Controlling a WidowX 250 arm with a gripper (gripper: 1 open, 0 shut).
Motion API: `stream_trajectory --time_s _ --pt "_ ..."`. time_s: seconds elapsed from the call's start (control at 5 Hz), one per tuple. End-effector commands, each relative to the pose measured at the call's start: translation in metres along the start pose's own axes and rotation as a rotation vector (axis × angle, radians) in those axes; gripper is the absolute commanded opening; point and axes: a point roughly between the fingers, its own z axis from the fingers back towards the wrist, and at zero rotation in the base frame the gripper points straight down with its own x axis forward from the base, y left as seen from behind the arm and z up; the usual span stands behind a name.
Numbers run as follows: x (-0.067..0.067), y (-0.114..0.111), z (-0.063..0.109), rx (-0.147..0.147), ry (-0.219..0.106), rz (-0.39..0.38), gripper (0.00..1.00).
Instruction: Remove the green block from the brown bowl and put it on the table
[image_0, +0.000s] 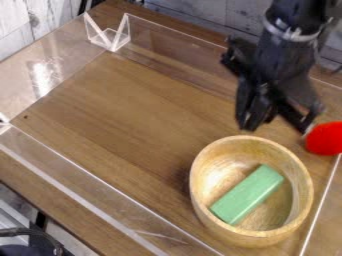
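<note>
The green block (250, 195) lies flat and slantwise inside the brown bowl (201, 181), which sits on the table (123, 112) at the front right. My gripper (265, 118) hangs above the bowl's far rim and points down, clear of the block. Its dark fingers (251, 108) look slightly apart, so it is open, with nothing between them. The picture of it is a little blurred.
A small red round object (325, 138) rests just right of the gripper, beyond the bowl. Low clear plastic walls (80, 190) border the table. A clear plastic stand (107, 32) sits at the back left corner.
</note>
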Motion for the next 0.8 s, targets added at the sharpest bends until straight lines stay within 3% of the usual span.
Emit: stream_trajectory --time_s 0.0,0.6 --pt "-0.008 -0.009 0.010 0.005 -0.054 0.010 1.00" --pt "-0.009 -0.030 -0.039 -0.022 -0.122 0.001 1.00"
